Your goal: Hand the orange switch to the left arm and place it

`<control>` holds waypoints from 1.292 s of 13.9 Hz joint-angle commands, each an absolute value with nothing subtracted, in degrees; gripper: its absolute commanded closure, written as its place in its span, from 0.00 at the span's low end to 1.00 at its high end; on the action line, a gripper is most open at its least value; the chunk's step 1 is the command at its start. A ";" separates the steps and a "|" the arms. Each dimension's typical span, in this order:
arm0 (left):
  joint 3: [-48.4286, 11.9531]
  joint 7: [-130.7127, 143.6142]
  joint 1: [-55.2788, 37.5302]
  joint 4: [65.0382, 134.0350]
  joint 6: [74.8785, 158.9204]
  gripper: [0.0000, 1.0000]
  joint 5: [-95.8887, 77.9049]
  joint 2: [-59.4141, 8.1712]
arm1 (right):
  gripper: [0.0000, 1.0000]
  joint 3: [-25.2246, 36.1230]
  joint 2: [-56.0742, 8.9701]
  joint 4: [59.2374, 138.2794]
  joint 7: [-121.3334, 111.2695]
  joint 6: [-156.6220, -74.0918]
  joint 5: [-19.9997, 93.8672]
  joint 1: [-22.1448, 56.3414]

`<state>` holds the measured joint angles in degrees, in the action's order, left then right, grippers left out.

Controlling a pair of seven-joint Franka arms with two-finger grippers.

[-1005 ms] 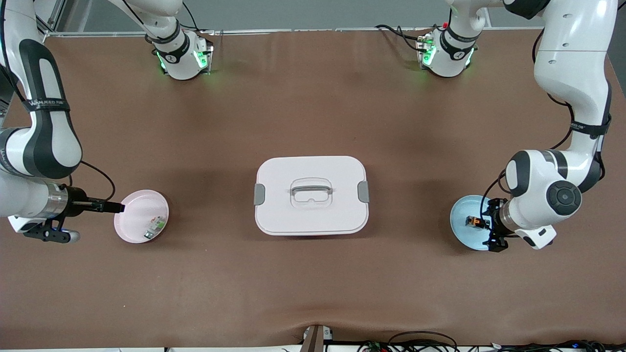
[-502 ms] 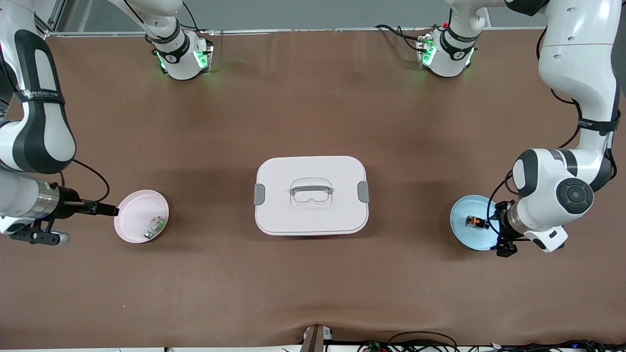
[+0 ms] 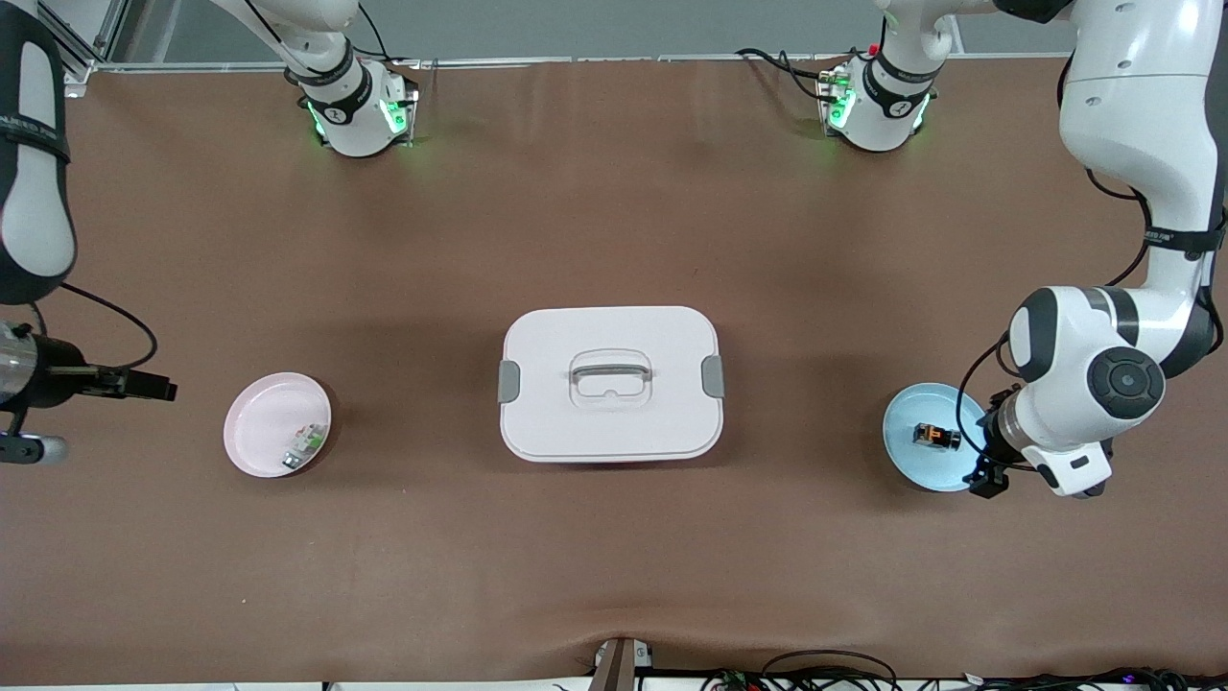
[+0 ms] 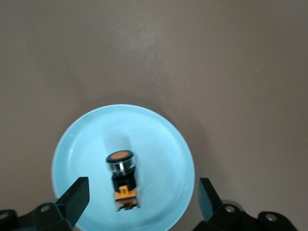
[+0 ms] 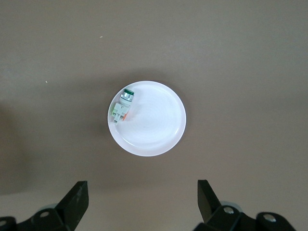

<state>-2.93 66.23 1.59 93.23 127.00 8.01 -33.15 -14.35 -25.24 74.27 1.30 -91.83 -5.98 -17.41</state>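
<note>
Brown matting covers the whole table (image 3: 614, 557), and right at its middle sits the box (image 3: 610, 384), white, lid on, grey latches at both ends and the handle lying flat in its recess. Over at the left arm's end of the table we have the blue plate (image 3: 907, 451), and on it lies the orange switch (image 3: 934, 437), resting on its side; the left wrist view shows its orange face (image 4: 120, 156) ringed in metal, the black body trailing away from it. The left gripper (image 3: 988, 461) hangs over the edge of that plate, its fingers (image 4: 77, 197) spread wide apart with nothing between them, one finger on each side of the plate in its own camera, and no contact with the switch. At the right arm's end of the table sits the pink plate (image 3: 259, 422), carrying a small green-and-white component (image 3: 304, 447) near its rim. The right gripper (image 3: 153, 391) is up over bare table just beside that plate, toward the table's end, fingers (image 5: 74, 202) likewise released and empty. Box and plates are well apart from one another.
</note>
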 commanded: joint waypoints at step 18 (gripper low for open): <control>-0.88 2.48 0.62 96.33 110.84 0.00 -2.64 -10.21 | 0.00 -17.67 -16.44 69.17 2.28 -84.12 -6.33 -18.63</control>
<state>-1.21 6.55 0.46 96.50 113.11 -3.35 -11.78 -16.49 -19.03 68.58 0.85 -86.28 -6.00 -18.09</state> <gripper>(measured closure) 0.000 0.000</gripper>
